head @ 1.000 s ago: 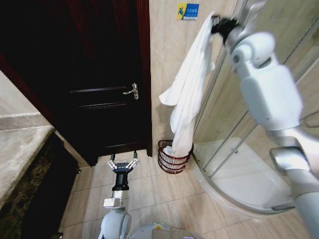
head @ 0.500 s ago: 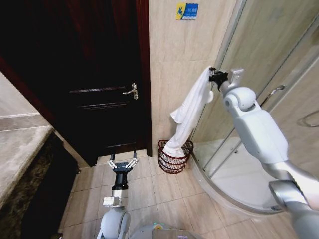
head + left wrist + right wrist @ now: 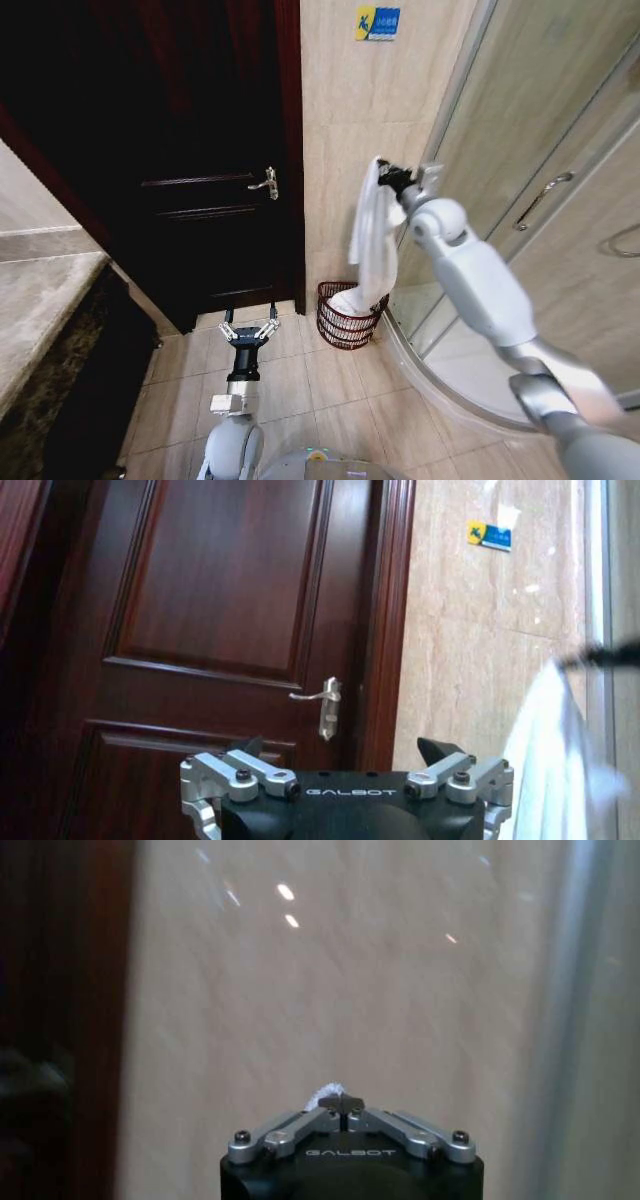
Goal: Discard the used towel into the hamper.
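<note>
The towel (image 3: 372, 240), white and hanging in a long fold, is held by its top corner above the hamper (image 3: 349, 315); its lower end is already gathered inside the hamper's rim. The hamper stands on the tiled floor (image 3: 330, 390) in the corner between the beige wall (image 3: 370, 100) and the glass shower enclosure (image 3: 540, 150), just beside the dark wooden door (image 3: 190, 160).

The towel is gripped by the right gripper (image 3: 388, 178), whose jaws are seen in the right wrist view pressed together on a tuft of white cloth (image 3: 328, 1093). The left gripper (image 3: 248, 332) is parked low over the floor before the door, jaws spread apart and holding nothing.

The step in hand is judged to be the lowering of the towel into the hamper, partly done. For the next move, the held corner would need to be brought down over the rim before the jaws are released, lest the upper length fall outside the wire bars.
</note>
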Controlling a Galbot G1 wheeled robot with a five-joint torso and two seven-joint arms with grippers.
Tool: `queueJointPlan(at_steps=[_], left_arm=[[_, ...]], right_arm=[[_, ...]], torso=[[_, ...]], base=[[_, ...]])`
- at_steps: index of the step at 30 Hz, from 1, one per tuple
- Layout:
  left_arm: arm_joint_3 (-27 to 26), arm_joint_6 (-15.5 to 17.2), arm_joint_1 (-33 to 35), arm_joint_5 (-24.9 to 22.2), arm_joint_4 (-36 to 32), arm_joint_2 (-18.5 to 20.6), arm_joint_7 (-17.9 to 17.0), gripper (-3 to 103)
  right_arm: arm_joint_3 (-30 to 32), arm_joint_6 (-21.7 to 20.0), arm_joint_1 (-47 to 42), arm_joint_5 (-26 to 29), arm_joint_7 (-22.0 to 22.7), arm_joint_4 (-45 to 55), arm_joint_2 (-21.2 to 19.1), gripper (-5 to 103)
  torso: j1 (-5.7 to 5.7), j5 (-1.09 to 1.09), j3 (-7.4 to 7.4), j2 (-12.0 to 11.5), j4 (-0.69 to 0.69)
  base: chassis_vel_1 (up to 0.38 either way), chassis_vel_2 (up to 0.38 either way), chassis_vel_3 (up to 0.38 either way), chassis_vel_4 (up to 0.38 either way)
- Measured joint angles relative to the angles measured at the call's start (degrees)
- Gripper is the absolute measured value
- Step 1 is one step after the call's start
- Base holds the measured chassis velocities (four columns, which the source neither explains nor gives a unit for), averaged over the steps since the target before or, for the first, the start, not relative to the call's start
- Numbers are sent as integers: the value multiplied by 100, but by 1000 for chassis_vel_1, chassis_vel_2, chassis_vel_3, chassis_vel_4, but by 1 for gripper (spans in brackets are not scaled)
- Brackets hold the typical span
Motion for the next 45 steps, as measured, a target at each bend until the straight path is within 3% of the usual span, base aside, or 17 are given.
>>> queueJointPlan(at_steps=[5,9,12,24,31,35,37,39,41,43,45], left_arm=[[-2,-44,32,7,21,2,-4,100],[76,-28,2,89,25,-52,-4,100],[99,-7,-6,120,25,-63,-3,100],[96,-40,91,190,1,-63,-7,100],[111,-96,113,191,7,-51,-27,100],[116,-101,119,191,7,-29,-34,100],[117,-101,129,191,0,-6,-37,100],[116,-101,131,189,-2,4,-38,100],[115,-101,130,180,-4,25,-44,100],[117,-101,125,171,3,51,-47,100],[124,-101,125,169,8,56,-49,100]], right_arm=[[414,138,-592,-330,-192,-415,-46,0],[690,607,-934,-610,-420,-833,-57,0],[782,623,-1137,-736,-597,-792,-60,0],[482,1424,-870,-2232,-559,-1236,296,0],[428,1481,-1297,-2340,-744,-1474,685,0],[508,1473,-1439,-2874,-396,-1862,936,0],[627,1251,-1569,-3296,-316,-1939,975,0],[682,1171,-1651,-3467,-405,-1907,938,0],[835,1159,-1828,-3891,-841,-1788,824,0],[994,1591,-1979,-4130,-1518,-1720,705,0],[1020,1792,-2040,-4112,-1762,-1687,679,0]], torso=[[0,2,0,0,-3],[0,-2,-1,0,-3],[0,-3,-1,0,-2],[0,-5,-1,0,1],[0,-1,0,0,-1],[0,-1,0,0,1],[0,-2,0,0,0],[0,-2,0,0,0],[0,-2,0,0,-2],[0,-3,-1,0,-5],[0,-4,-1,0,-4]], base=[[0,0,0,0],[0,0,0,0],[0,0,0,0],[0,0,0,0],[0,0,0,0],[0,0,0,0],[0,0,0,0],[0,0,0,0],[0,0,0,0],[0,0,0,0],[0,0,0,0]])
